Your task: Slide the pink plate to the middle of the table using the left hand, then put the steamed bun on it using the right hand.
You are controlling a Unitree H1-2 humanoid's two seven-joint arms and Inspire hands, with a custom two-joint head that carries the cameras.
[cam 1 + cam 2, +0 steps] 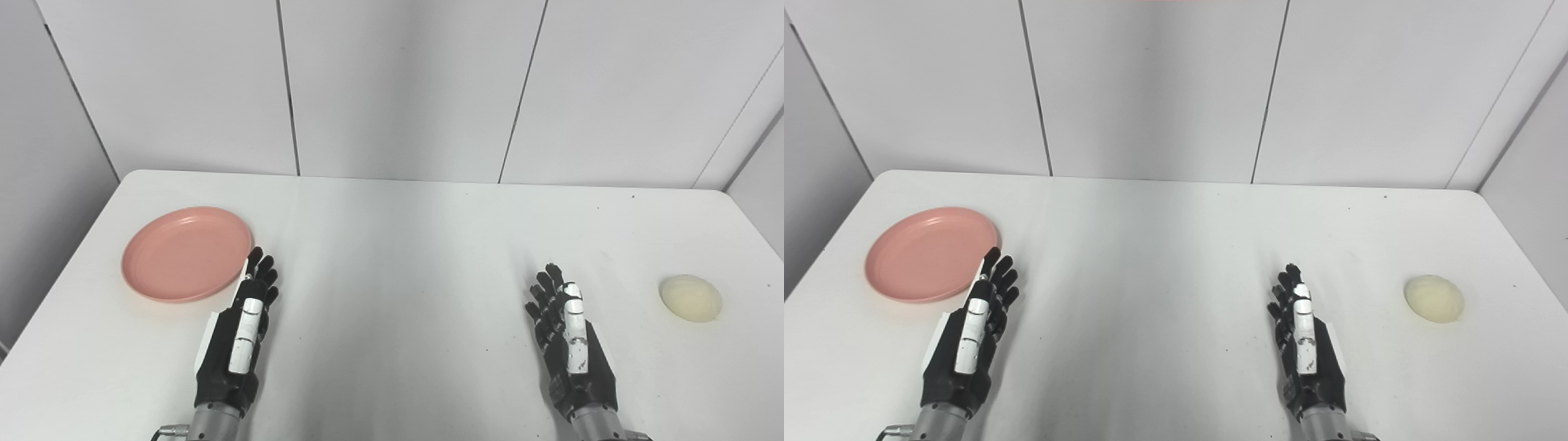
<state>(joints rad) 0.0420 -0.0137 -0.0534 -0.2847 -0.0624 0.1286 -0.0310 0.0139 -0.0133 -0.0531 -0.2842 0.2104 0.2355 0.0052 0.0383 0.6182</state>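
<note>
Reaching for the plate is the move that matters first, and the geometry favours it. The pink plate [187, 253] lies flat on the left side of the white table [398, 245], a little toward the far side, and the left hand [242, 334] sits just to its near right. The left hand's fingertips [260, 263] look just beside the plate's near-right rim, perhaps touching it; from these 2 views I cannot tell which. Its fingers are extended and slightly spread, holding nothing, with the hand turned edge-up so the thumb side faces the camera.

From those fingers the plate lies to the left and slightly farther away, while the middle of the table lies to the right. So the hand is on the wrong side for a simple push: my judgement is that it has to get over or onto the rim and drag the plate rightward, or go around to the far-left edge.

The steamed bun [691, 297] rests on the right side of the table, well apart from the plate. The right hand [569, 343] is the nearer of the 2 to it, with the bun to its right and at about the same depth as its fingertips. That hand is also spread and empty, near the bun but clearly apart from it. The plate is round, so no long axis constrains the approach.
</note>
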